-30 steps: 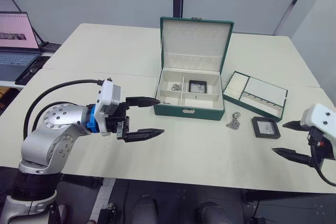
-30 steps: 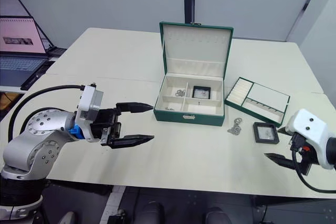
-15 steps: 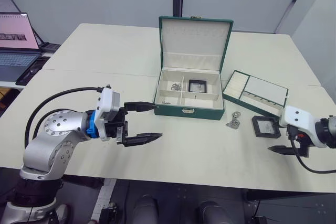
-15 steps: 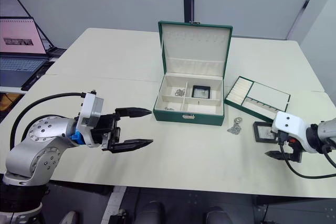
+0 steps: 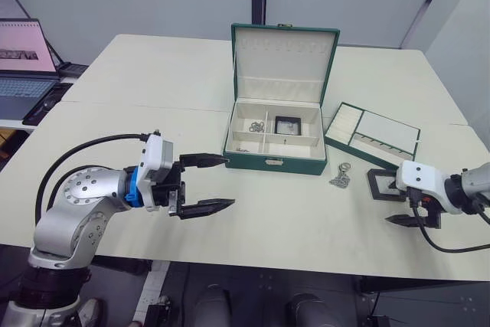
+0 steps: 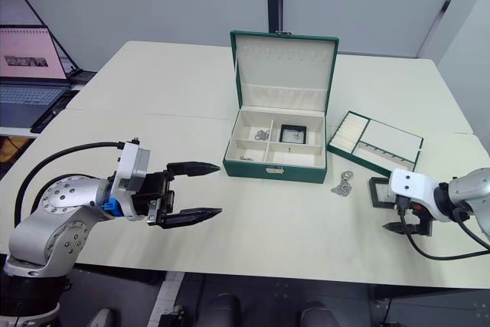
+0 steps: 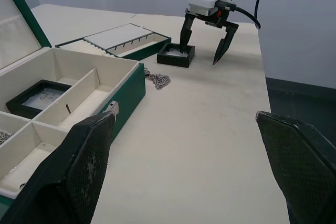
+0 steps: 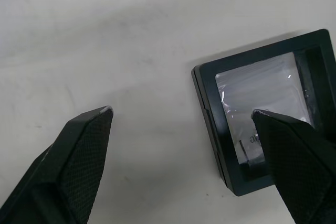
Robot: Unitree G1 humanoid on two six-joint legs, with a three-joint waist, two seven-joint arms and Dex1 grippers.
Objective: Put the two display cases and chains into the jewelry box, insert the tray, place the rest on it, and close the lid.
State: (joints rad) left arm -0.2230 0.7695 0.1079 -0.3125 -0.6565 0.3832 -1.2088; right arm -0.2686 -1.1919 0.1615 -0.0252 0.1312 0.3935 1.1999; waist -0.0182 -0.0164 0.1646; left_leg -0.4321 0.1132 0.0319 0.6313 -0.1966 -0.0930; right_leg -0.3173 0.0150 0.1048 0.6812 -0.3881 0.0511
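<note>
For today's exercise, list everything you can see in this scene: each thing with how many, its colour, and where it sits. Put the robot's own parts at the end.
table: one, cream, under everything.
jewelry box: one, dark green with cream lining, table centre.
lid: one, green rim, cream inside, standing open behind the box.
display cases: two, black frames with pale windows; one in the box's back right compartment, one on the table under the right gripper.
chains: three silvery bunches; two in the box, one on the table by the box's front right corner.
tray: one, green rim, cream lining, right of the box.
laptop: one, open, on a side surface at far left.
left gripper: black fingers, open, above the table left of the box.
right gripper: black fingers, open, one fingertip over the case, the other outside it.
</note>
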